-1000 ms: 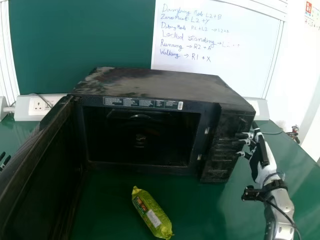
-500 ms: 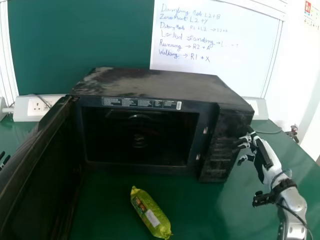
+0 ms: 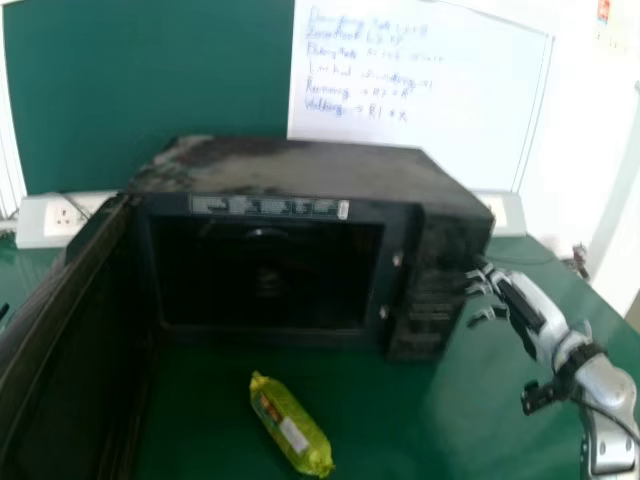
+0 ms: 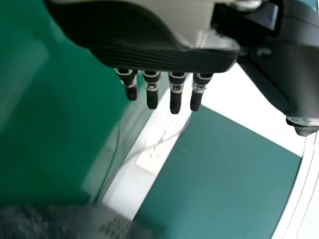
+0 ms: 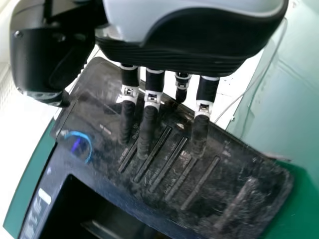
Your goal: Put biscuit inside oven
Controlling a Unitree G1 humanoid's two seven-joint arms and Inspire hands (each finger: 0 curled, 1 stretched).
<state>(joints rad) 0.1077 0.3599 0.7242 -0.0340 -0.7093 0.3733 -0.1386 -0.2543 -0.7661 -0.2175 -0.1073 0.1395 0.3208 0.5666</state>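
"What's changing, pls?"

"We're swinging our R forearm (image 3: 604, 388) outward, R hand (image 3: 528, 298) angling in by the microwave oven's (image 3: 300, 165) control panel (image 3: 432, 305). We're keeping its fingers (image 5: 147, 128) half curled, gripping nothing; can't tell re: contact."

"And L hand (image 4: 159, 57)?"

"Holding nothing, fingers extending loosely."

"Biscuit packet (image 3: 292, 425)?"

"Still lying on the desk (image 3: 390, 425), in front of the open oven. So we're making no progress w/ loading; we're probably needing R hand coming round to the pkt next, w/o bumping the oven's corner."
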